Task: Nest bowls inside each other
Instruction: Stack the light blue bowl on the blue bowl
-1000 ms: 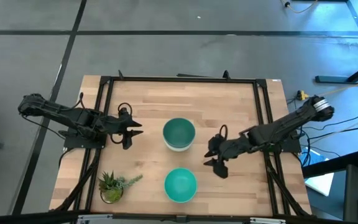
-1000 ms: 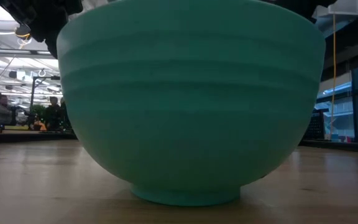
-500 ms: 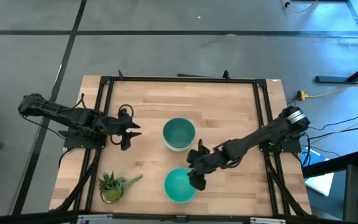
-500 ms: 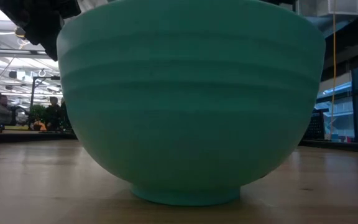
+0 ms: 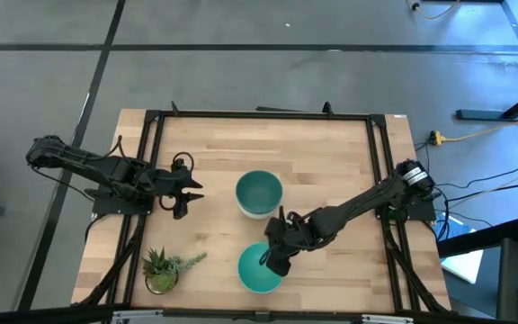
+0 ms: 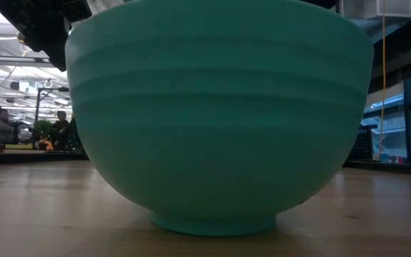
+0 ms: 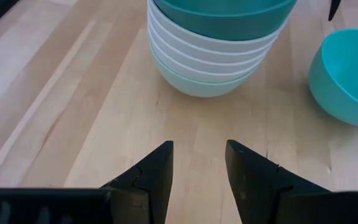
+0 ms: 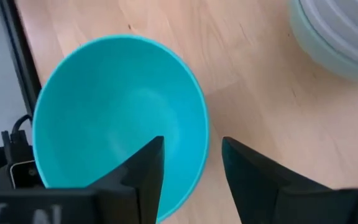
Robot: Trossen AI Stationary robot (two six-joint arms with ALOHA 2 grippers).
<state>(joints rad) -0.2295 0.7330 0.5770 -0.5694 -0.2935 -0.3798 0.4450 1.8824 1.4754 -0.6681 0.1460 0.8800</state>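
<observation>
A stack of bowls [image 5: 259, 193] stands mid-table: a dark teal one [image 7: 225, 15] on top, white ones under it, a pale mint one [image 7: 197, 84] at the bottom on the wood. A turquoise bowl [image 5: 259, 270] stands alone near the table's near edge and fills the low view [image 6: 220, 121]. My right gripper [image 5: 273, 260] is open over its right rim [image 8: 202, 134], one finger above the hollow and one outside the wall. I see no touch. My left gripper [image 5: 187, 190] is open, left of the stack and pointing at it [image 7: 199, 163].
A small spiky potted plant [image 5: 162, 268] stands near the table's near left corner. A black frame [image 5: 151, 126] runs along the table's edges. Bare wood [image 5: 331, 153] lies between the stack and the far edge.
My right gripper has swung from the right of the stack toward the table's near and left side, and now stands over the turquoise bowl's right rim. The bowls have stayed where they were.
</observation>
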